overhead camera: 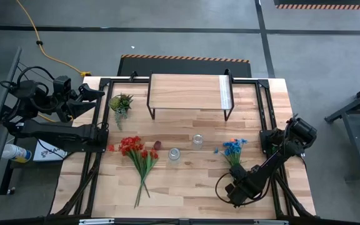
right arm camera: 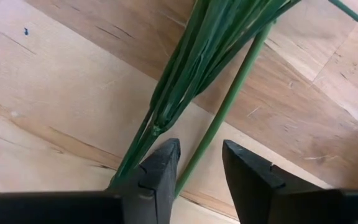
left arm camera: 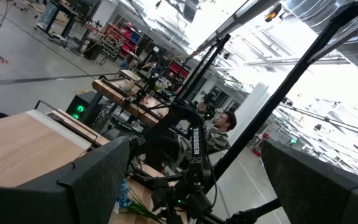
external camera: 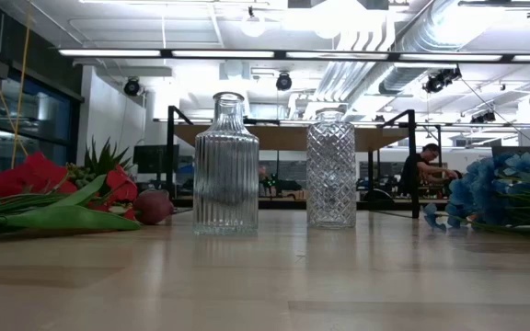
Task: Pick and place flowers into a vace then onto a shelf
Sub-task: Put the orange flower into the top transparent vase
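High view: the right gripper (overhead camera: pixel 235 187) is low over the near right part of the wooden table (overhead camera: pixel 186 187), at the stem end of the blue-bloomed bunch (overhead camera: pixel 233 149), whose blooms lie toward the middle of the table. Right wrist view: its two dark fingers (right arm camera: pixel 160 177) stand slightly apart with a single green stem (right arm camera: pixel 225 106) running between them, though whether the pads actually press that stem cannot be told; the thicker sheaf of stems lies just beside one finger, flat on the wood. The left gripper (overhead camera: pixel 89 94) waits off the far left corner of the table with its fingers spread wide, holding nothing. The red-bloomed bunch (overhead camera: pixel 133 149) lies on the left half of the table, stems toward the near edge, with a dark maroon tulip (overhead camera: pixel 157 145) just beside its blooms. Two clear glass vases stand upright between the bunches: a ribbed vase (external camera: pixel 225 165) and a diamond-cut vase (external camera: pixel 331 170), both empty. The shelf (overhead camera: pixel 189 94) stands at the far edge with nothing on its plank top, and a small green leafy tuft (overhead camera: pixel 120 103) sits near its left end.
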Available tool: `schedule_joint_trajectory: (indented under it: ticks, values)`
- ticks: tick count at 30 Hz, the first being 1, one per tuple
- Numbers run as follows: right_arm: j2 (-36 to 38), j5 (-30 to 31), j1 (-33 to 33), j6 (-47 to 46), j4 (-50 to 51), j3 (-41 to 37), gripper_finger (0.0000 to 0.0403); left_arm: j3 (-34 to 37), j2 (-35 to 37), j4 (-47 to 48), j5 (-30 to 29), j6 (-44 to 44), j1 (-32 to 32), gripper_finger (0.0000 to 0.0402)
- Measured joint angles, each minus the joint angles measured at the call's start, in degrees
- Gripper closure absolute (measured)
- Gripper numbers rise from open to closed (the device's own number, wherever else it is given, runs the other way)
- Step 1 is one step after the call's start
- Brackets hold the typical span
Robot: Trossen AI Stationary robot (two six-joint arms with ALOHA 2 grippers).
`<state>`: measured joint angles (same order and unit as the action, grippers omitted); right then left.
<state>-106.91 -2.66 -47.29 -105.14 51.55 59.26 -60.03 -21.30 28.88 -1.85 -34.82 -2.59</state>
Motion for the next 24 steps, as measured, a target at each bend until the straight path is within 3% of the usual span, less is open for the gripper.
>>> schedule_joint_trajectory:
  ticks: [8,17,24]
  values:
    - [0.0,-0.7,0.1,0.0,-0.6,0.0,0.0292,0.0,0.0,0.0,0.0,0.0,0.0,0.0002]
    - [-0.1,-2.2,1.5,0.0,-1.8,0.0,0.0391,0.0,0.0,0.0,0.0,0.0,0.0,0.0002]
    - [0.2,-4.4,1.7,-0.1,-1.0,0.0,0.0395,0.0,0.0,0.0,0.0,0.0,0.0,0.0002]
